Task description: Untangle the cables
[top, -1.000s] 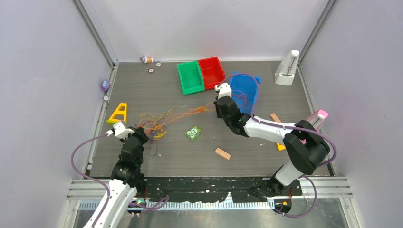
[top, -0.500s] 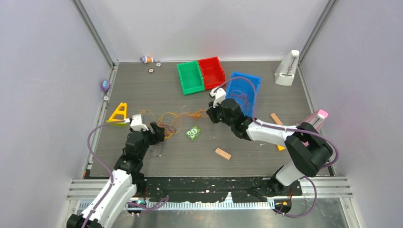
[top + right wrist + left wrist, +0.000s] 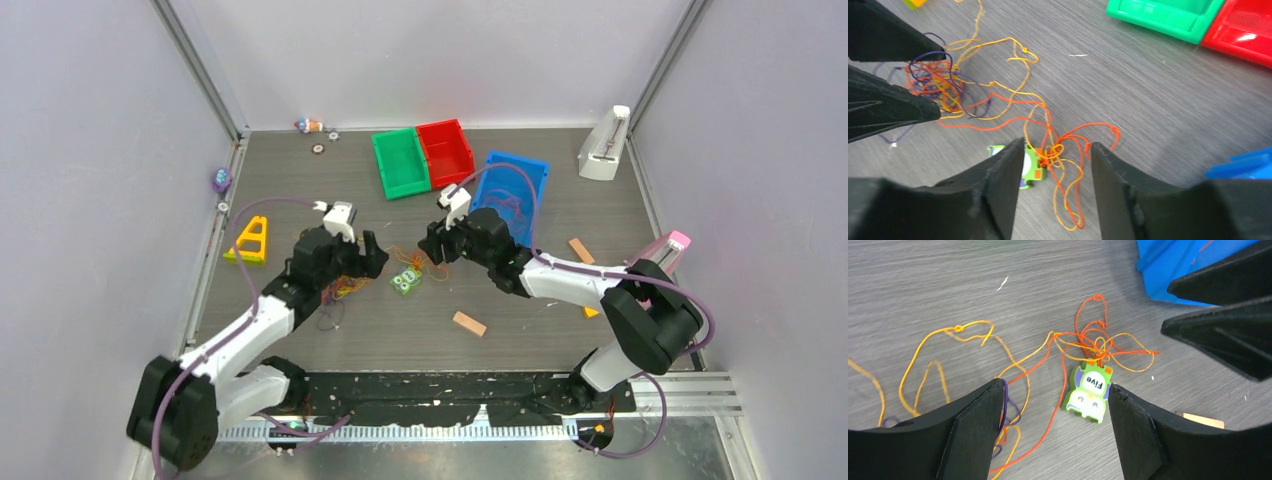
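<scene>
Orange, yellow, purple cables (image 3: pixel 935 85) stretch left-right between gaping left pincer (image 3: pixel 1055 385) and gaping right pincer (image 3: pixel 1057 144).

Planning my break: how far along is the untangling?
Done: a cable lies apart in the blue bin; the other cables form one tangle. In hand: nothing; left gripper and right gripper hover open at the orange knot by the green tile. Left: that knot and the purple-orange clump.

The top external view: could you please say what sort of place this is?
Probably a lab robot cell: plain walls enclose the table bearing the left arm, the right arm and props like the green bin and cables.
</scene>
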Controlling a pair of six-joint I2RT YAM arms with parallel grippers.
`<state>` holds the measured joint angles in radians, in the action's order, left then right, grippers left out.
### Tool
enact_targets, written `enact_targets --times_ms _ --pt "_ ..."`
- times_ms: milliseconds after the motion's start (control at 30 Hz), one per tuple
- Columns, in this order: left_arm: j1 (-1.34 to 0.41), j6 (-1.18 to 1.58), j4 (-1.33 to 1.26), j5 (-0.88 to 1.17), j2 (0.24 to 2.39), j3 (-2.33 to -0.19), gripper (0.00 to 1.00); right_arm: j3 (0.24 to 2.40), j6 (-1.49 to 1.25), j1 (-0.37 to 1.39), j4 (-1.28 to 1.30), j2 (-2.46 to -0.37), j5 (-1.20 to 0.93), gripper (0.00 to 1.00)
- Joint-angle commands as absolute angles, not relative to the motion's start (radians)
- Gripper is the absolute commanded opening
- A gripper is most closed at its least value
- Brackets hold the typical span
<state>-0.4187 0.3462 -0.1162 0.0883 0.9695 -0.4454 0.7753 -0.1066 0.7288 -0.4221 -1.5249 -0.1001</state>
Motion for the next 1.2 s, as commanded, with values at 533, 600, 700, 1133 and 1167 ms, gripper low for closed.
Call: enact_targets --times_ms 533,600,700,1133,1167 --pt "-0.449 0.322 -0.039 -0.147 1.209 -0.599 0.70 1.268 -0.211 0.686 0.125 -1.950 0.080 0.72" --pt "-0.449 0.331 -0.061 -0.175 1.169 -0.570 0.70 1.290 -0.206 0.691 0.147 -1.972 0.099 0.71" --pt "-0.448 0.344 -0.086 -0.211 1.114 -0.529 0.70 1.322 -0.197 0.700 0.183 -2.009 0.110 0.61" --pt "-0.443 0.368 -0.057 -0.239 1.068 -0.523 0.67 1.093 -0.152 0.741 -0.050 -1.636 0.082 0.06" --pt "-0.443 0.362 -0.066 -0.232 1.056 -0.514 0.67 1.082 -0.152 0.742 -0.045 -1.604 0.070 0.06"
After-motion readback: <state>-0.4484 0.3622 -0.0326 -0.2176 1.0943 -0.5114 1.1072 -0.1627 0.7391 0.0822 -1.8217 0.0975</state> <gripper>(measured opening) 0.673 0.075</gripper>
